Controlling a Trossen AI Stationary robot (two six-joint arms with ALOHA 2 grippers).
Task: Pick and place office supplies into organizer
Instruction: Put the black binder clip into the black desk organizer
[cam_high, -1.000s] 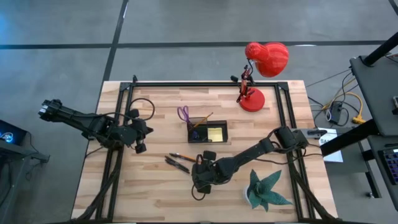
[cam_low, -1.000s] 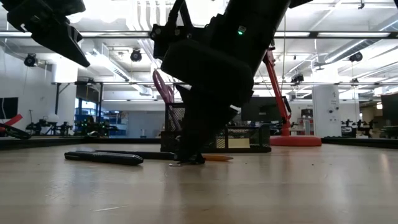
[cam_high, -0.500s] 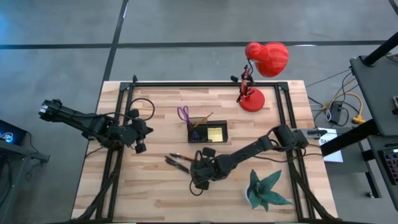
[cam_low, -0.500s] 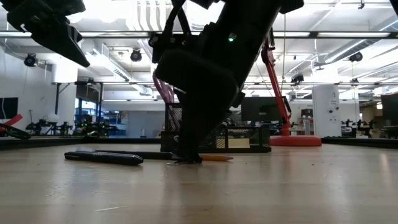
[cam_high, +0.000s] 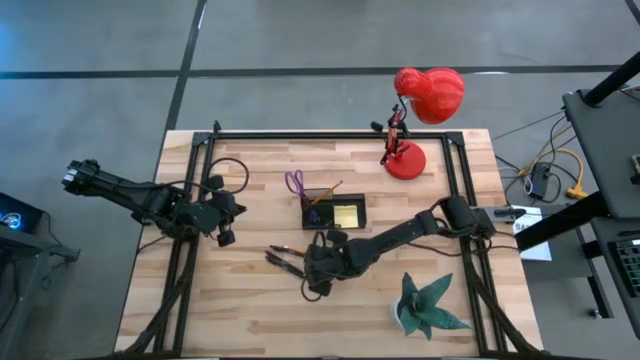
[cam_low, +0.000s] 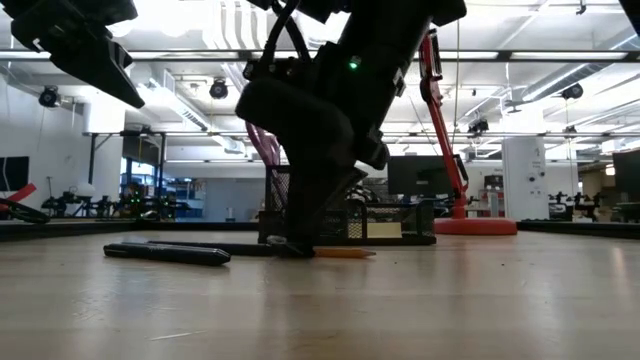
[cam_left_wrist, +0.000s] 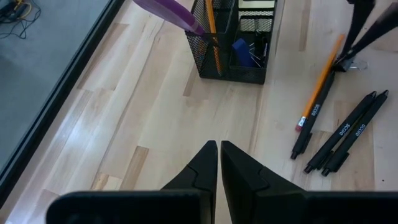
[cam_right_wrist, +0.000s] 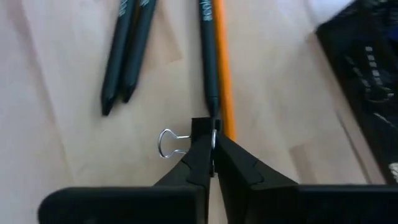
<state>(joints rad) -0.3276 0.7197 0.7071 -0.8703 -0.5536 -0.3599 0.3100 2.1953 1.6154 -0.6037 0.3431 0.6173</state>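
Observation:
My right gripper (cam_right_wrist: 213, 144) points steeply down at a small black binder clip (cam_right_wrist: 202, 126) on the wooden table, beside the tips of a dark pen (cam_right_wrist: 209, 56) and an orange pencil (cam_right_wrist: 222, 68); its fingers are shut. Two more dark pens (cam_right_wrist: 127, 50) lie flat alongside. The black mesh organizer (cam_high: 334, 211) stands just beyond, with purple-handled scissors (cam_high: 295, 183) upright in it and a yellow pad (cam_high: 347, 214). My left gripper (cam_left_wrist: 219, 149) is shut and empty, hanging above the table's left part (cam_high: 226, 238). My right gripper has its shut fingertips (cam_right_wrist: 200, 152) at the binder clip's near side, coming down at a slant from the table's right. A bit of silver wire (cam_right_wrist: 215, 138) shows between the tips, and the other wire loop (cam_right_wrist: 167, 142) sticks out sideways. Whether the clip is off the wood I cannot tell.
A red desk lamp (cam_high: 406, 160) stands at the far right, its head (cam_high: 430, 92) past the table's far edge. A green paper plant (cam_high: 428, 308) sits at the near right. Bare wood lies in front of the pens (cam_low: 165, 252).
My right gripper has moved a little toward the table's far edge and the organizer, rolling slightly at the wrist, staying low over the wood. The pens and pencil lie as before.

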